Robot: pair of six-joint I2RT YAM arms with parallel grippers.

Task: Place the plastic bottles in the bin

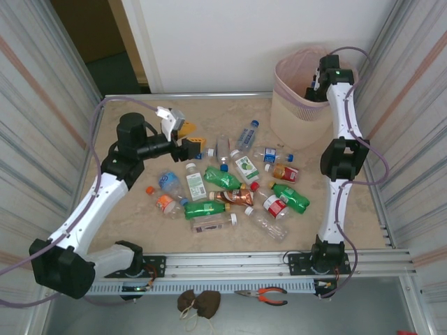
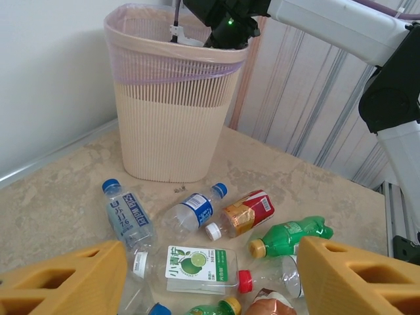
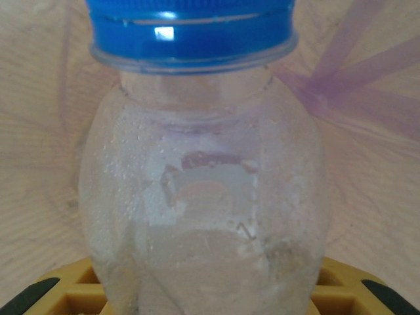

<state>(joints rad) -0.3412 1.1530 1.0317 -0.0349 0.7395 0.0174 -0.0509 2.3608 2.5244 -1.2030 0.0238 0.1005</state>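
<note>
Overhead, left wrist share bin (image 1: 290, 115); right wrist close on bottle (image 3: 203, 197).

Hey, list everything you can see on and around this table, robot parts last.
plastic bottles: about fifteen, clear, green or amber, on the table
bin: one, beige, pink liner, far right corner
clear bottle: one, blue cap, held at bin's mouth
pliers: one, orange handles, near ledge
brown lump: one, left of pliers
left gripper: one, yellow fingers, open, above bottles
right gripper: one, shut on clear bottle
</note>
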